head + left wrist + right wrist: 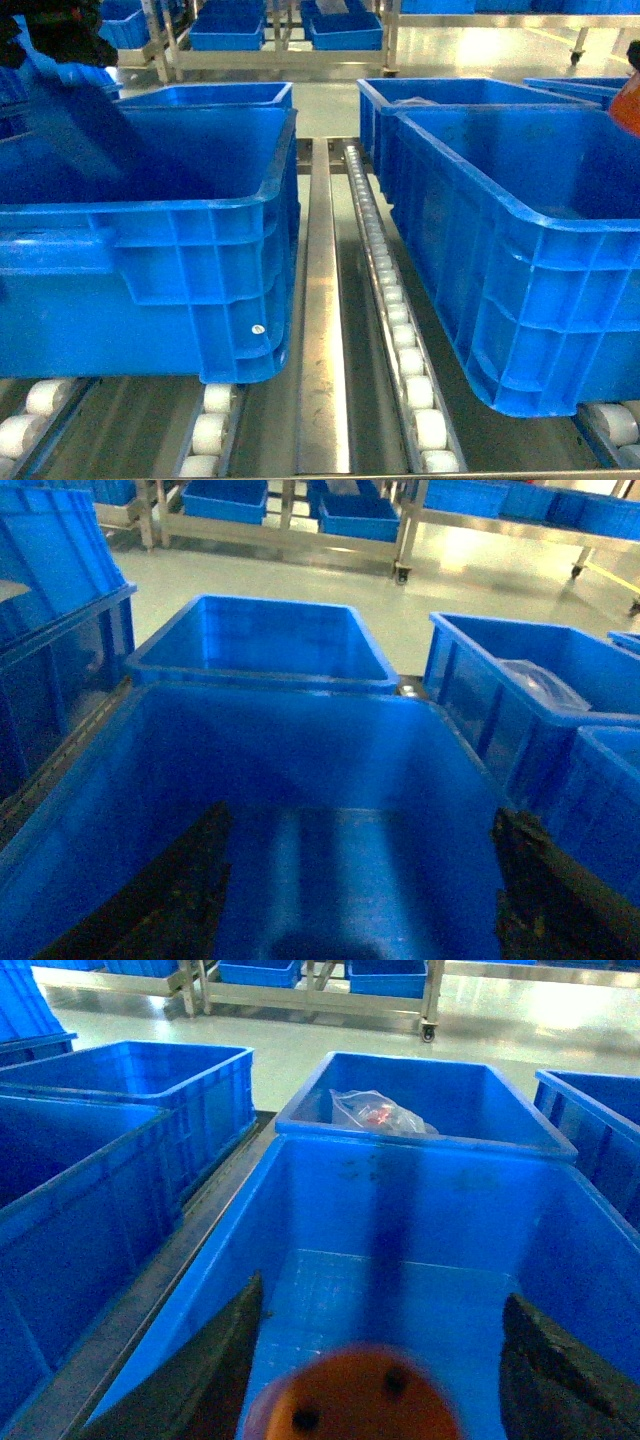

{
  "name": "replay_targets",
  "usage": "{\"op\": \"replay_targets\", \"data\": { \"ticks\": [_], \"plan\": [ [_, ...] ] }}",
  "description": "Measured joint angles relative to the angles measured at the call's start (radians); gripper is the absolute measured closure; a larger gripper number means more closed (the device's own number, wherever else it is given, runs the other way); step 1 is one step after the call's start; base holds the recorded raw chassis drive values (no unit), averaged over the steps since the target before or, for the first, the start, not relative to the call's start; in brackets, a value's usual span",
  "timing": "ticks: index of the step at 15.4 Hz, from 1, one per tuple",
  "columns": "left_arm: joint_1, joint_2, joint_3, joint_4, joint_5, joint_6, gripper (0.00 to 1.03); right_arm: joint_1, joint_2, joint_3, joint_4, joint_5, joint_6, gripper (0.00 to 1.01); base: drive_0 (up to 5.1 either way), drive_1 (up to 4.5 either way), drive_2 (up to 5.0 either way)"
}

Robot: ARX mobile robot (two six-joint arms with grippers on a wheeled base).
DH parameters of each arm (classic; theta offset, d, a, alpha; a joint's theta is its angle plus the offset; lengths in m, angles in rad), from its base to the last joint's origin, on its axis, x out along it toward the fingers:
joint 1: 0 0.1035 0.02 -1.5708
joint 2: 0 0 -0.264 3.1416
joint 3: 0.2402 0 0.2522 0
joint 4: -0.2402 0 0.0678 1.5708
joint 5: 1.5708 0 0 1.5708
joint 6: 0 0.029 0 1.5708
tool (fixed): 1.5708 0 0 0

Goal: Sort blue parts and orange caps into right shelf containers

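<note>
Seemingly end-on, an orange cap (350, 1400) drops free from the opening right gripper (375, 1380).

- A steel roller conveyor rack (325, 330) with rows of small white plastic rollers (395, 320) runs away from the camera.
- A pale glossy floor (480, 55) lies beyond it.
- A metal-framed trolley shelf (290, 535) stands on the far side of that floor.
- A crumpled clear plastic bag (380, 1115) shows something red inside.
</note>
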Motion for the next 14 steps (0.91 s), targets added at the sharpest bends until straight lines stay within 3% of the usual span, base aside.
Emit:
{"op": "replay_targets", "data": {
  "ticks": [2,4,6,8,9,10,11,12,14],
  "plan": [
    [0.003,-0.025,-0.031,0.017,0.015,-0.002,0.05,0.000,-0.021,0.001,-0.011,-0.008,0.003,0.12,0.0,0.00,0.0],
    [0.006,-0.027,-0.045,0.018,0.023,-0.002,0.03,-0.006,-0.020,0.000,-0.010,-0.012,0.003,0.03,0.0,0.00,0.0],
    [0.011,-0.029,-0.065,0.021,0.029,-0.002,0.06,-0.007,-0.017,-0.003,0.011,0.002,0.001,0.02,0.0,0.00,0.0],
    [0.024,-0.071,-0.134,0.069,0.035,-0.023,0.05,-0.013,-0.008,-0.021,0.039,0.078,-0.011,0.03,0.0,0.00,0.0],
    [0.029,-0.118,-0.194,0.086,0.033,-0.050,0.05,-0.021,0.003,-0.028,0.034,0.087,-0.014,0.03,0.0,0.00,0.0],
    [0.029,-0.115,-0.211,0.174,0.000,-0.030,0.11,-0.023,0.015,-0.041,0.077,0.096,-0.010,0.05,0.0,0.00,0.0],
    [0.031,-0.141,-0.277,0.235,-0.017,0.022,0.24,-0.039,0.003,-0.104,0.219,0.086,0.009,0.18,0.0,0.00,0.0],
    [0.049,-0.193,-0.364,0.253,-0.004,0.058,0.36,-0.052,-0.041,-0.185,0.277,0.088,0.021,0.30,0.0,0.00,0.0],
    [0.083,-0.290,-0.484,0.277,0.021,0.085,0.63,-0.057,-0.143,-0.320,0.305,0.088,0.029,0.58,0.0,0.00,0.0]
  ]
}}
